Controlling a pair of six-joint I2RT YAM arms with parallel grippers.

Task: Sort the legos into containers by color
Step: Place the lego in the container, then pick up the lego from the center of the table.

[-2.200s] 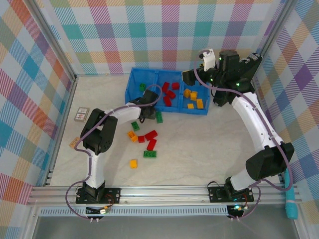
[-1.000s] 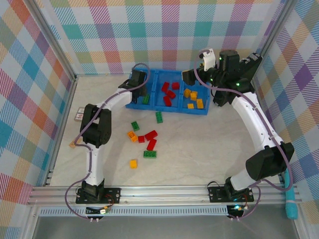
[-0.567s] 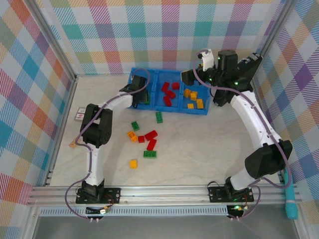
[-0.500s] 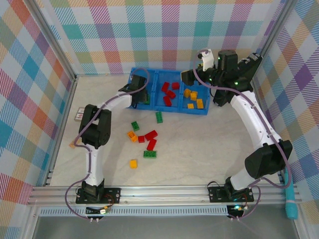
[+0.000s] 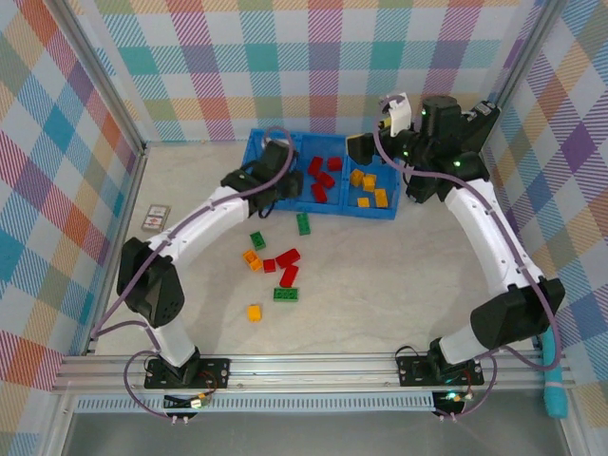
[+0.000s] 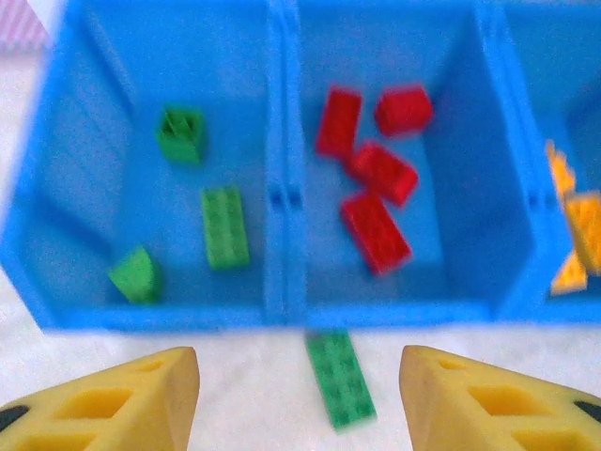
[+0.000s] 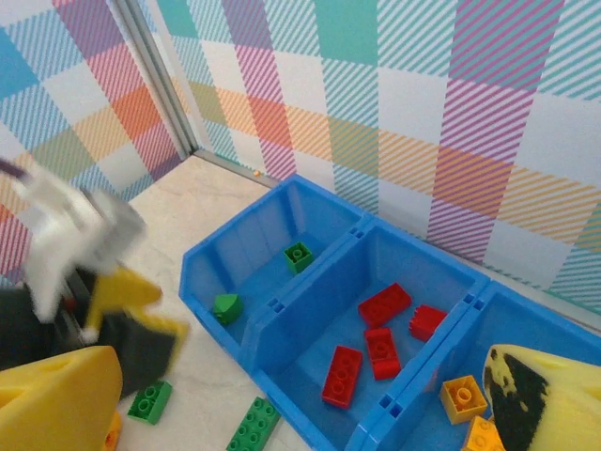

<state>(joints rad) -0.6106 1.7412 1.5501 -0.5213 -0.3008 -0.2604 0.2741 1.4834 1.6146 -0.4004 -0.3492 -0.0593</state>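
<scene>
Nine loose legos (image 5: 288,276) lie on the table (image 5: 399,285), near of the blue bin (image 5: 332,210). We log the left gripper (image 6: 296,390) over the left compartment's near wall, fingers apart and empty. The right gripper (image 7: 300,413) is above the bin's right end, spread wide and empty.

We judge a drop finished. Next comes a reach for the long green brick (image 6: 340,376) lying just near of the bin.

Our left wrist view counts three green pieces inside, which the arm covers from above.

We find the bin (image 6: 394,315) at the far side of the table (image 5: 399,285), legos (image 6: 376,230) in each compartment, more legos (image 5: 288,275) loose before it.
</scene>
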